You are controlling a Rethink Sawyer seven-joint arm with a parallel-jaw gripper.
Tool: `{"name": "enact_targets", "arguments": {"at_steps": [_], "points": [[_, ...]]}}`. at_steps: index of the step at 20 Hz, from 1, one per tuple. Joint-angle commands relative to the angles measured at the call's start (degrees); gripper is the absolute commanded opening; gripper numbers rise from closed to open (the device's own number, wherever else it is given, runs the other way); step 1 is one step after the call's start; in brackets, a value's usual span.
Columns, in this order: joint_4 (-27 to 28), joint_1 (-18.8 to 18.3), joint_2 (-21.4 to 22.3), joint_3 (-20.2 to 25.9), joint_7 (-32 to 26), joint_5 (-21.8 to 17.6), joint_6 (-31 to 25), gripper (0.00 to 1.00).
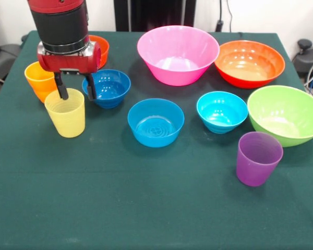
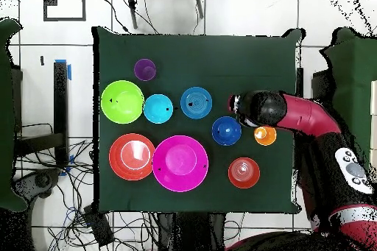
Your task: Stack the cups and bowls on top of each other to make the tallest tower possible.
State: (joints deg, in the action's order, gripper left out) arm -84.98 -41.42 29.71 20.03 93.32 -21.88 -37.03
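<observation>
My gripper (image 1: 75,95) is open and empty. Its left finger (image 1: 61,87) hangs at the far rim of the upright pale yellow cup (image 1: 66,113). Its right finger (image 1: 90,86) is in front of the dark blue small bowl (image 1: 108,87). The orange cup (image 1: 40,80) stands just left of it. The small orange-red bowl (image 1: 101,48) sits behind the arm. The mid-blue small bowl (image 1: 155,122) and the cyan small bowl (image 1: 221,111) sit mid-table. The purple cup (image 1: 258,158) stands at the near right. All pieces stand singly. In the overhead view the gripper (image 2: 237,107) hides the yellow cup.
The three large bowls stand along the right and back: the pink bowl (image 1: 177,53), the large orange-red bowl (image 1: 249,62) and the lime green bowl (image 1: 286,113). A dark green cloth (image 1: 120,208) covers the table. Cables and chairs surround the table in the overhead view.
</observation>
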Motion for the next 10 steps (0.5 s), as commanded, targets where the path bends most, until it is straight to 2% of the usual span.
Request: {"name": "enact_targets", "arguments": {"at_steps": [1, 10], "points": [[-1.41, 0.41, -3.65, 4.29, -8.57, -4.59, 0.26, 1.00], [-1.05, 1.04, -3.81, 4.00, -7.56, -4.76, 0.05, 1.00]]}}
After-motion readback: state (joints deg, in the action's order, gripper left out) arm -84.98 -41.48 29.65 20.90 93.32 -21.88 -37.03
